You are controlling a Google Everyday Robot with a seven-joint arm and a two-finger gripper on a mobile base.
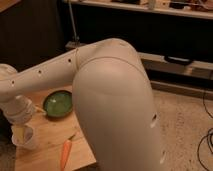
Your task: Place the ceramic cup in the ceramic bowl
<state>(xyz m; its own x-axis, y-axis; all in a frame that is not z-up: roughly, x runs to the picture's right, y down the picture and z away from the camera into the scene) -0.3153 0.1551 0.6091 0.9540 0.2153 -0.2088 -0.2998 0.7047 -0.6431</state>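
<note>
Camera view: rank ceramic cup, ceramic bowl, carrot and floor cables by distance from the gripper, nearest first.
1. Ceramic cup: right at the gripper, at the picture's left edge.
2-3. Ceramic bowl, up and to the right, and carrot, lower right: too close to call.
4. Floor cables: far right, on the floor.

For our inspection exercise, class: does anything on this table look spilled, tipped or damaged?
Nothing stands out. The end effector is at the upright ceramic cup, near the ceramic bowl; a carrot lies flat nearby.
</note>
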